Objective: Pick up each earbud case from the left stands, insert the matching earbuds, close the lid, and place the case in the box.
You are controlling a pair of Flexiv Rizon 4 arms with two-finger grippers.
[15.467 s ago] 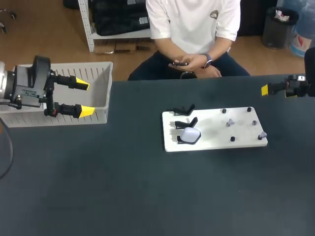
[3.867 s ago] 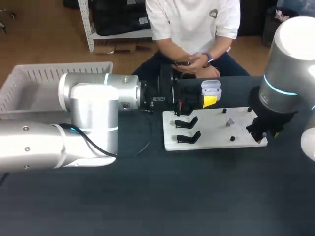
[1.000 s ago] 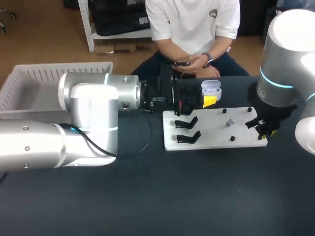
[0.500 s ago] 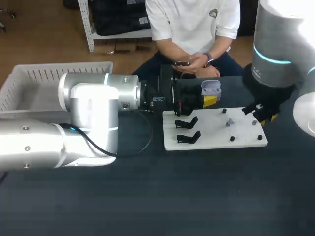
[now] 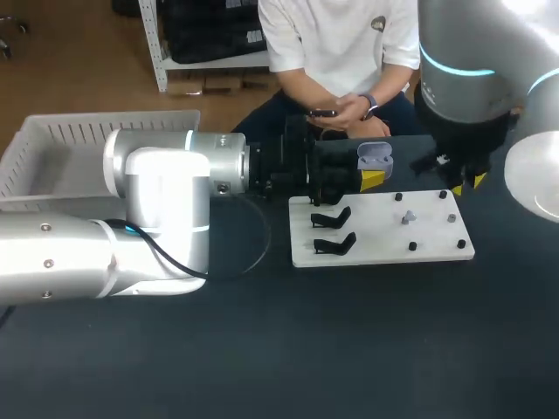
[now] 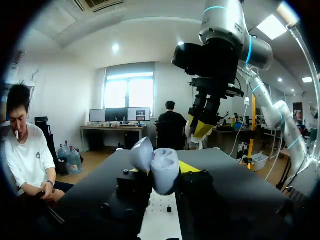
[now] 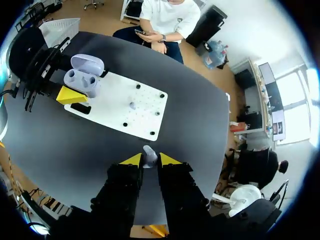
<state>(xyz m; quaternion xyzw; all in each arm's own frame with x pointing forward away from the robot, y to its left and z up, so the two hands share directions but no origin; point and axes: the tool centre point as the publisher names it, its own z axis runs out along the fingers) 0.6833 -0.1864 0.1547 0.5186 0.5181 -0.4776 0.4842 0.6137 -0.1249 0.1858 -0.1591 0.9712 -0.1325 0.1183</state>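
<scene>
1. Earbud case: held up over the far edge of the white board, lid open. Left jaws are closed on its lower body from two sides. In the left wrist view that body shows plainly between the fingers, and a clear patch of yellow tip shows on its right.
2. Right wrist view: two hollows inside the case face up.
3. Earbud: a small pale piece pinched between the right jaws, touching both yellow tips. It cannot be made out in the head view.
4. Left arm: lies level, coming in from the left, wrist toward the board. It covers part of the box at the far left.
5. Right arm: enters from the far right corner, its upper part cut off. Its jaws point down above the board's far right corner, raised clear of the board and apart from the case.
6. Bench: carries the board. Two black stands are on the board's left half. Another pale earbud sits among black pegs on its right half.
</scene>
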